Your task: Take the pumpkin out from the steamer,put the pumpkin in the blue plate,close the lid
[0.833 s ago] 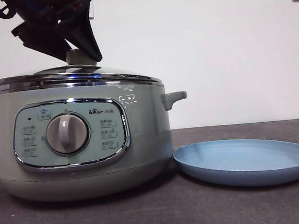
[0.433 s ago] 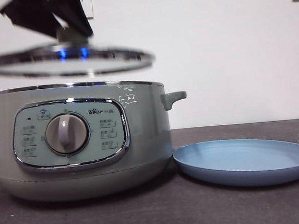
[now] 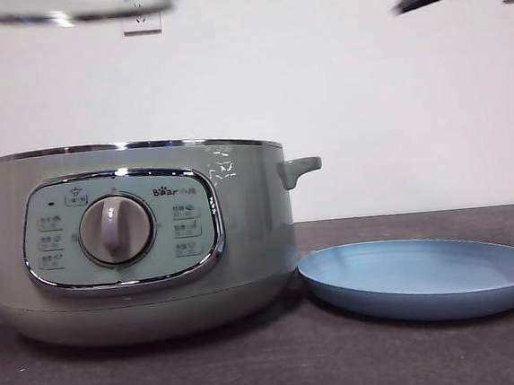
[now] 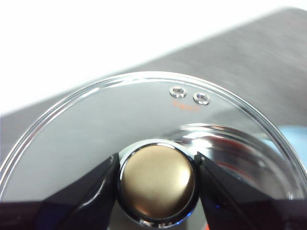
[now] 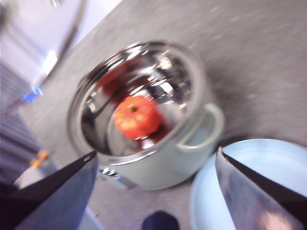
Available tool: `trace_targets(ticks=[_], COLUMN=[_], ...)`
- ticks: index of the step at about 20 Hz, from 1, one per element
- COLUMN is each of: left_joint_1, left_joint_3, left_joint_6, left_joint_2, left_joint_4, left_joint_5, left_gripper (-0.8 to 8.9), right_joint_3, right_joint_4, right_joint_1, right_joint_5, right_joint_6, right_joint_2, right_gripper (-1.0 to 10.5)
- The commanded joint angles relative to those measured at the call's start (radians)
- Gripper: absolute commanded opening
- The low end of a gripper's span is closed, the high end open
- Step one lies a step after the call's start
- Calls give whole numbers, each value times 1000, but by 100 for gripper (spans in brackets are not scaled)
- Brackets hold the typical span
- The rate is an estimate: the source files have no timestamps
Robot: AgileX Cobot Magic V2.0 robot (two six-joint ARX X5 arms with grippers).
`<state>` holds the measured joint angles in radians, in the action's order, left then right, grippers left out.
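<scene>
The left gripper (image 4: pixel 158 179) clamps its fingers on the knob of the lid (image 4: pixel 144 124), held high off the steamer (image 3: pixel 144 238). The pumpkin (image 5: pixel 136 116) sits inside; the right gripper (image 5: pixel 153 191), fingers wide, hovers above. The blue plate (image 3: pixel 424 277) awaits it.

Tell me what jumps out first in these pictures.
The big green steamer stands open at the table's left, the pumpkin sitting inside it. The left end effector grips the knob of the glass lid, held high above. The empty blue plate lies right beside the steamer.
</scene>
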<state>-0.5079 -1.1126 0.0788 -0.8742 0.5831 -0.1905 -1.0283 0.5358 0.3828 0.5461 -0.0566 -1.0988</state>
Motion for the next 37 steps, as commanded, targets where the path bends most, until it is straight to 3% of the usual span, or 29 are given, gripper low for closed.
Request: trace_targets(ticks=[1, 4, 12, 18, 29, 30, 31, 32, 33, 37], left_joint_1=[-2, -2, -2, -2, -2, -2, -2, -2, -2, -2], left_joint_3=[-8, -8, -9, -9, -9, -9, -9, -9, -9, -9], left_joint_6=[12, 13, 31, 31, 31, 31, 31, 31, 31, 31], left_joint_2=[77, 150, 249, 249, 249, 249, 249, 249, 249, 249], left_joint_4=[-8, 34, 153, 192, 202, 206, 208, 208, 208, 203], left_joint_5=[-98, -184, -393, -412, -412, -411, -411, -411, -411, -407], left_gripper=[-9, -9, -9, -9, -9, -9, -9, -9, -9, -9], right_joint_3=[-47, -143, -675, -895, -895, -895, -895, -895, -895, -895], right_joint_4=[-15, -8, 328, 414, 359, 359, 356, 355, 356, 372], right_joint_1=[65, 148, 392, 502, 506, 504, 503, 503, 502, 500], right_joint_5=[-7, -25, -331, -516, -520, -522, -528, -528, -528, -529], right_joint_6=[-16, -8, 147, 198, 232, 232, 231, 231, 231, 231], right_joint_2=[-96, -221, -666, -905, -1091, -1096, -1096, -1094, -1088, -1014], right_gripper=[414, 483, 513, 513, 503, 488, 330, 79, -8, -8])
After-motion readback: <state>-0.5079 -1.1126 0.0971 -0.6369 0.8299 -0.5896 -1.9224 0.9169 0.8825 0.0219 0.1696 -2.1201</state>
